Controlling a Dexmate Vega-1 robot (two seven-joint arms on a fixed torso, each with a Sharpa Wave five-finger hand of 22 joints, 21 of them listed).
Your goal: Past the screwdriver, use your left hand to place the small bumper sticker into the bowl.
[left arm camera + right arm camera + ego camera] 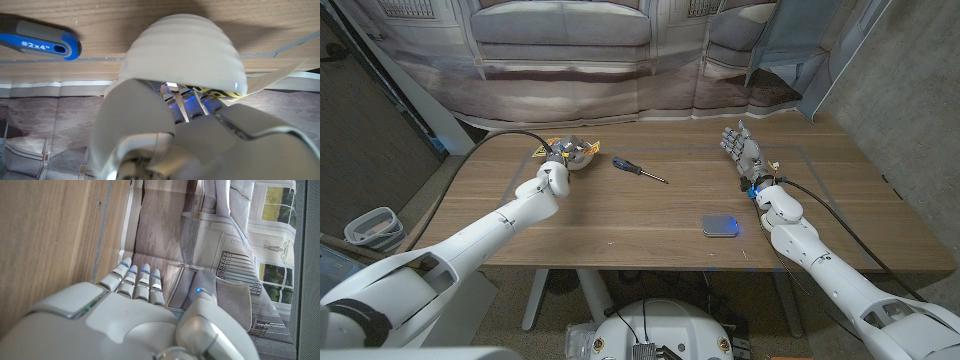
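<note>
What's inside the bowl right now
The left hand is over the bowl and covers most of its inside. A yellow-and-black strip, apparently the sticker, pokes out past the bowl's rim by the fingers. Whether it rests inside cannot be seen.

One screwdriver (pixel 638 169), one bowl (pixel 578 155), one sticker (pixel 546 147) (seemingly, half hidden), one small blue-grey tin (pixel 721 226), two hands.

Wooden table (pixel 650 215) with bowl (pixel 578 155), screwdriver (pixel 638 169) and a blue-grey tin (pixel 721 226).
</note>
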